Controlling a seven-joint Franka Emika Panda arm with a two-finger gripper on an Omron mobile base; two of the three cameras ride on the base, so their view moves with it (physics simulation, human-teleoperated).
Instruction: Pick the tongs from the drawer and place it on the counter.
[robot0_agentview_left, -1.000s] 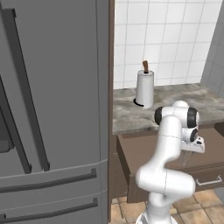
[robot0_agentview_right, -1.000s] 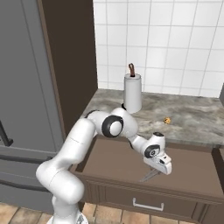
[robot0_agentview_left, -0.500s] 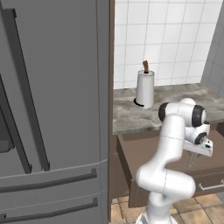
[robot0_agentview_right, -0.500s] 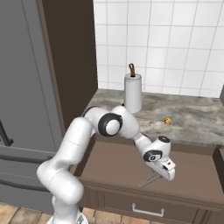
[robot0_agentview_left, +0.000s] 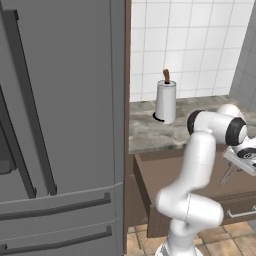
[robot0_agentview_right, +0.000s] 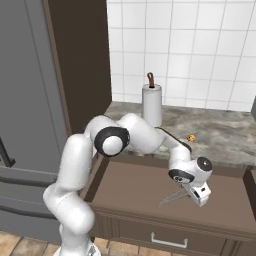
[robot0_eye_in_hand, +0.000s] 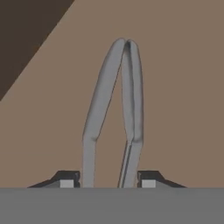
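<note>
The tongs (robot0_eye_in_hand: 127, 100) are a thin pale-grey utensil, their two arms running up from between my fingertips. My gripper (robot0_eye_in_hand: 107, 183) is shut on the tongs' open end. In the right base view the gripper (robot0_agentview_right: 187, 190) hangs over the right half of the open brown drawer (robot0_agentview_right: 130, 185), and the tongs (robot0_agentview_right: 172, 198) slant down and left from it, just above the drawer floor. In the left base view the gripper (robot0_agentview_left: 236, 163) holds the tongs (robot0_agentview_left: 227, 176) over the drawer (robot0_agentview_left: 165, 175). The mottled stone counter (robot0_agentview_right: 225, 135) lies behind the drawer.
A white paper-towel roll (robot0_agentview_right: 152, 105) stands on the counter behind the arm, with a small yellow object (robot0_agentview_right: 190, 137) to its right. The grey fridge (robot0_agentview_left: 50, 125) fills the left side. The drawer's silver handle (robot0_agentview_right: 169, 241) is on its front.
My gripper has swung to the right over the drawer and risen slightly, carrying the tongs with it. The drawer has slid out a little further; the paper-towel roll has stayed put.
</note>
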